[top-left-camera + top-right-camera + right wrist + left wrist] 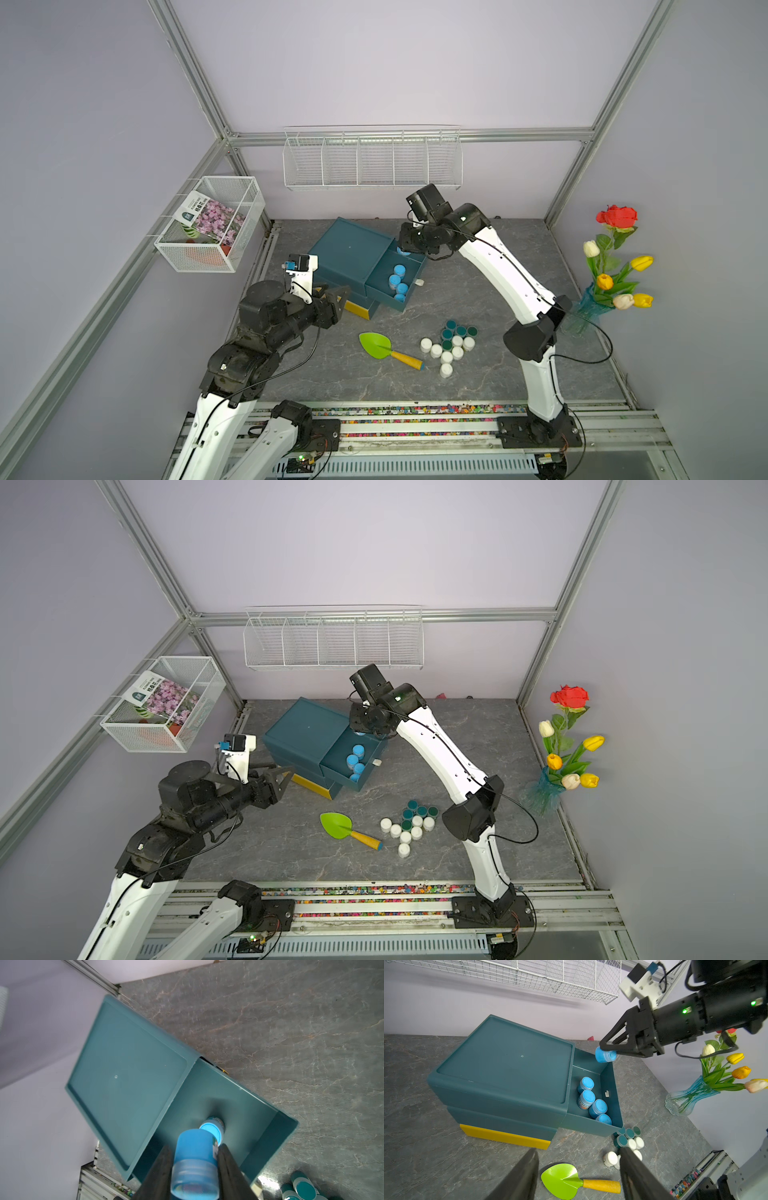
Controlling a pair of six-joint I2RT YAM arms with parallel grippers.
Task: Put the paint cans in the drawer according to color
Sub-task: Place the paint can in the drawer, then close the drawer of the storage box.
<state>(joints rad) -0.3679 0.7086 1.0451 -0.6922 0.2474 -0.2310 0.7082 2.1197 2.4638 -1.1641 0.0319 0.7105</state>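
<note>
A teal drawer cabinet (349,249) stands at the back left of the table with its top drawer (415,284) pulled out. Several blue paint cans (400,271) stand in that drawer (614,1093). My right gripper (194,1147) is shut on another blue can (194,1159), which hangs tilted above the drawer's far end (605,1055). Dark teal cans (451,332) and white cans (446,356) cluster on the table in front of the cabinet. My left gripper (579,1150) is open and holds nothing, beside the cabinet's front left corner (340,297).
A green trowel with a yellow handle (376,345) lies left of the loose cans. The cabinet's yellow bottom drawer (357,308) sticks out slightly. A vase of flowers (594,305) stands at the right wall. Wire baskets hang on the left wall (208,224) and the back wall (372,160).
</note>
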